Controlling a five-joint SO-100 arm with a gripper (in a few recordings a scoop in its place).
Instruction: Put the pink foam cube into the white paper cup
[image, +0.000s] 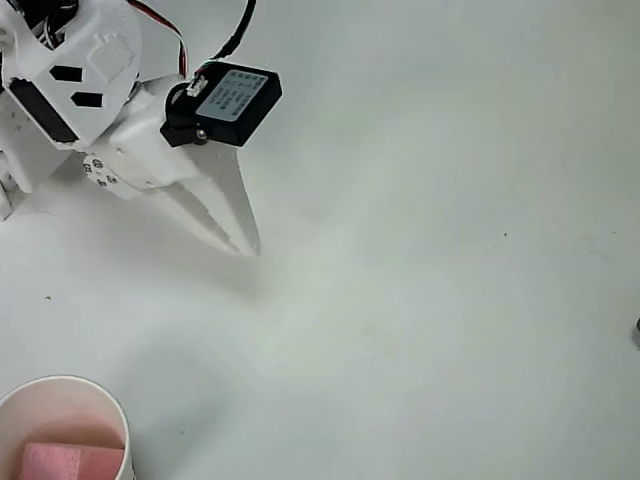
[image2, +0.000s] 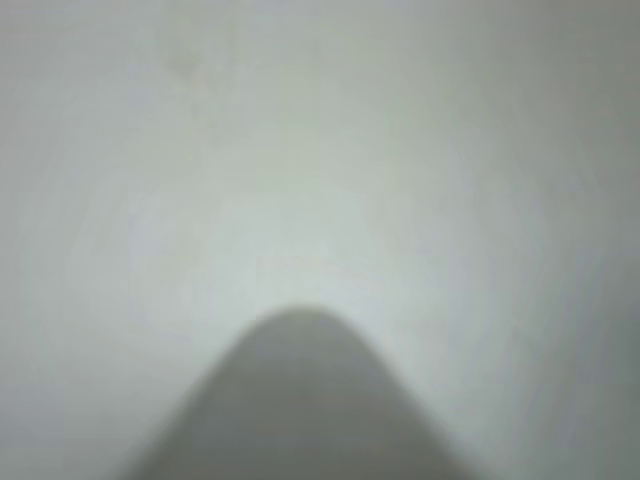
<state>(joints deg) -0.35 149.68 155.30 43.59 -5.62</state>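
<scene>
- Blurring hides nearly everything in the wrist view; a dark rounded shape rises from its bottom edge.
- White paper cup (image: 62, 430), cut off at the table's (image: 420, 300) bottom-left corner, holds the pink foam cube (image: 70, 462).
- Tool (image: 240, 240), upper left, has its white fingers together, holding nothing.

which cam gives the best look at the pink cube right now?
Overhead view. The pink foam cube sits inside the white paper cup at the lower left corner, partly cropped by the frame edge. The wrist view is blurred: pale table surface and one dark rounded shape, nothing recognisable as the cube.
</scene>
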